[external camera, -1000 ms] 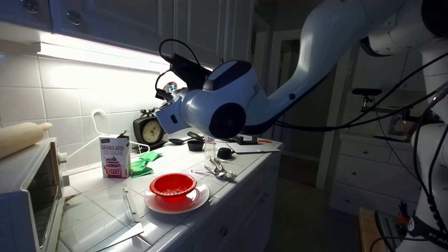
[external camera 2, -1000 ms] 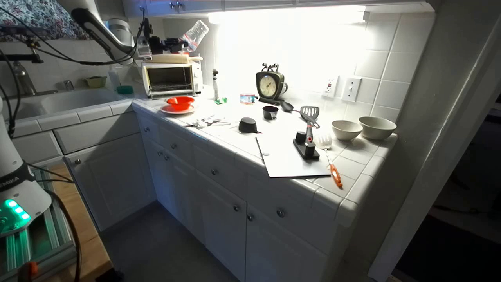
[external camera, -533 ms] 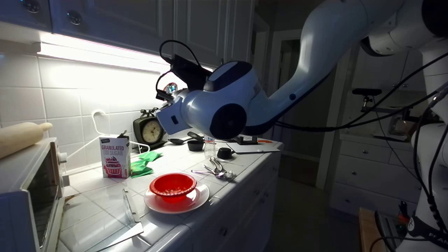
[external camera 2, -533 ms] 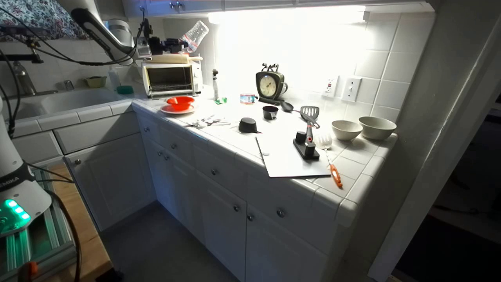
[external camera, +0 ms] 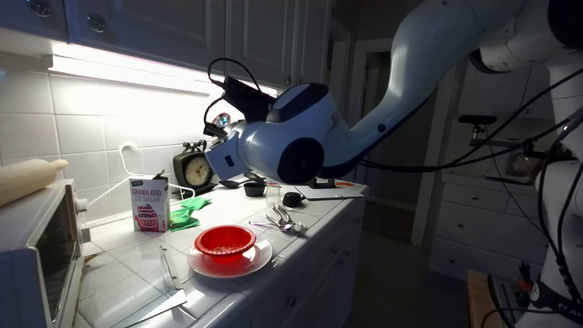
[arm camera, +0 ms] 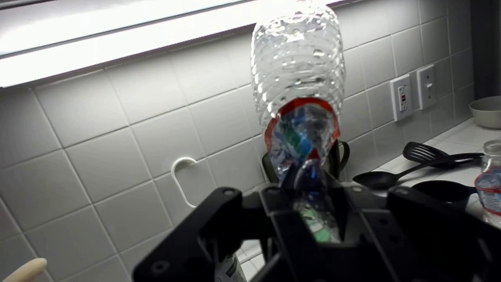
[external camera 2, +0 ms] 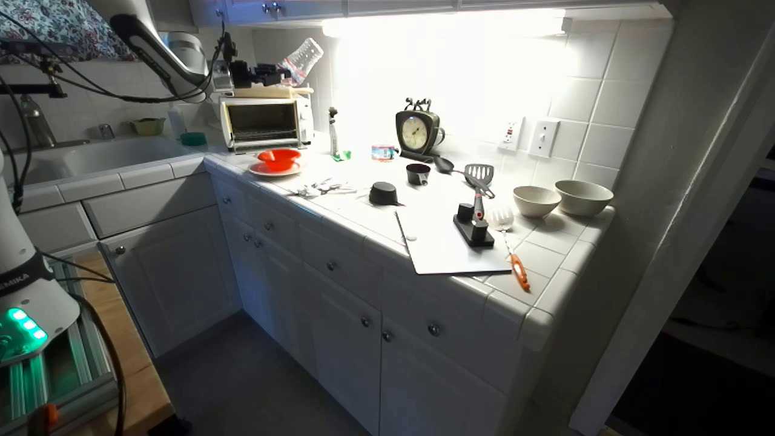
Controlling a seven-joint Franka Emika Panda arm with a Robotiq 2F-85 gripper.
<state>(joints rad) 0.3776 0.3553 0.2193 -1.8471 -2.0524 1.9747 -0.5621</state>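
Note:
In the wrist view my gripper is shut on a clear plastic bottle with a torn-looking red and blue label. The bottle is pinched and crumpled where the fingers grip it, and its ribbed end sticks out beyond them. An exterior view shows the bottle tilted in the air, with the gripper near the toaster oven. Seen from elsewhere, the arm hides most of the bottle. Lower down on the counter, a red bowl with bits inside sits on a pale plate.
A rolling pin lies on the oven. The counter also holds a sugar box, green wrappers, a clock, metal utensils, black cups and another bottle. Cabinets hang above.
The arm's wrist and gripper have sunk slightly, carrying the bottle down with them. Everything on the counter has stayed in place.

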